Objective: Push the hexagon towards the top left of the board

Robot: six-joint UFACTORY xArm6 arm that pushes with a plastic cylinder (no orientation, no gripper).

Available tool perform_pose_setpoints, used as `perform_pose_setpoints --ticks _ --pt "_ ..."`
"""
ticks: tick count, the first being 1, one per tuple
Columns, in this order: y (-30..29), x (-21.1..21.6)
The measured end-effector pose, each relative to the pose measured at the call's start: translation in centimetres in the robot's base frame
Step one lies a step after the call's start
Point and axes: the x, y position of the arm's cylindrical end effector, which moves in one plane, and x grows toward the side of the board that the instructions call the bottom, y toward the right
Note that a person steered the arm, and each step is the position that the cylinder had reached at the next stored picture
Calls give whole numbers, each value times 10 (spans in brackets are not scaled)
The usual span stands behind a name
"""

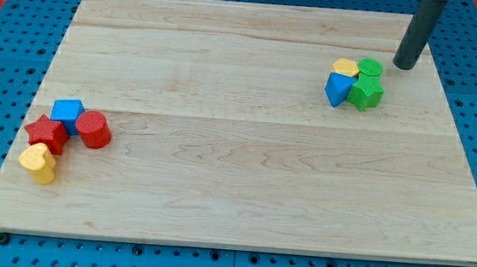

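tip (405, 66): bare rod, holding nothing, at 2 o'clock of right cluster, just beside green cylinder (370, 69) | target: hexagon looks to be the yellow block (344, 68), touching blue block (337, 88) and green star (366, 92) | risk: pushing from here drags neighbours along toward 10 o'clock, or yellow block slips sideways off the tip | board (237, 150)

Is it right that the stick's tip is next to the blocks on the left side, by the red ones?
Not quite. The camera view shows my tip at the view's upper right, just right of the green blocks, with the yellow block and blue block beyond them. The red blocks sit far off at the view's left.
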Motion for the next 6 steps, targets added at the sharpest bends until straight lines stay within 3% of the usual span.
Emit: perform_pose_setpoints --ticks 1,2,4,5,6 --pt "-45 46" --pt "-78 64" --pt "6 53" --pt "8 1" --pt "-20 -25"
